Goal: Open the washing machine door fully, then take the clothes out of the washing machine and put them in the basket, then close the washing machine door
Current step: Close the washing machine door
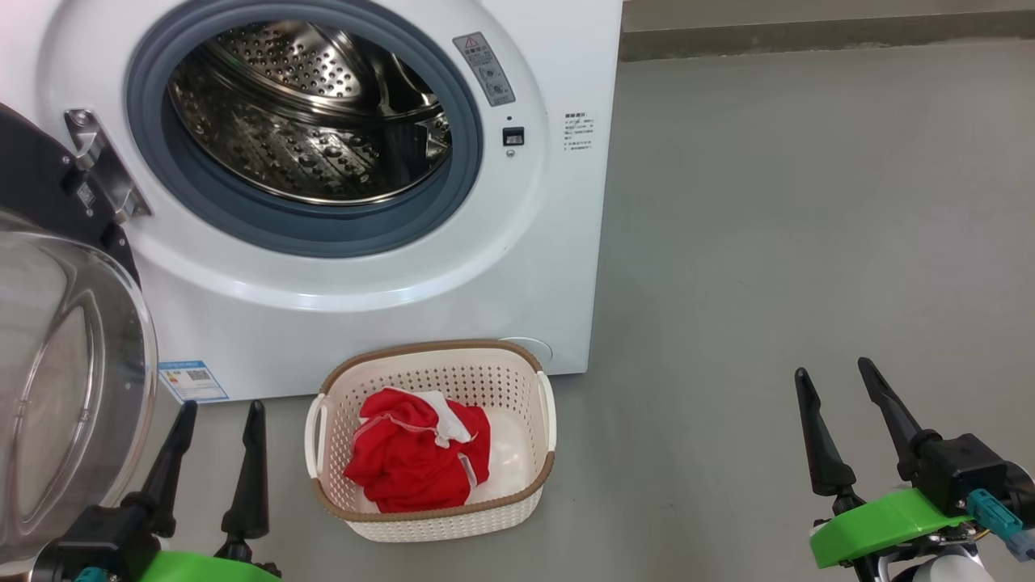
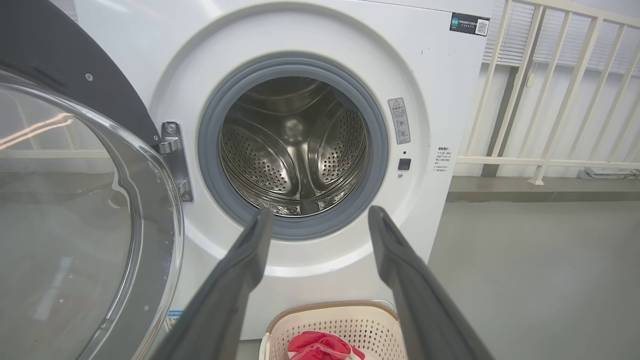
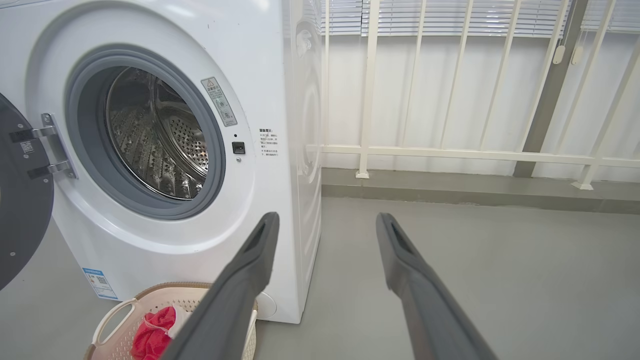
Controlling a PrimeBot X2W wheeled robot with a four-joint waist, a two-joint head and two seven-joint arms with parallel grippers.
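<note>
At the far left the washing machine door stands swung out on its hinge, its glass bowl bulging toward the robot. The left claw hangs just beside that glass, fingers spread wide and holding nothing. Next comes the washing machine; what I can see of its drum is bare steel, no red in it. On the floor, hard against the machine's front and below the opening, sits the basket with the clothes heaped toward its left side. Far to the right, the right claw is also spread wide and empty.

Only shutting the door seems left, I'd say. The left arm is crowded there, so a push on the slick rounded glass rather than the black rim could skid off. Fingers lingering at the grey ring could get pinched as the door comes home. The door's lower edge may brush the basket rim; I can't tell the clearance. The right side has plenty of open floor.
</note>
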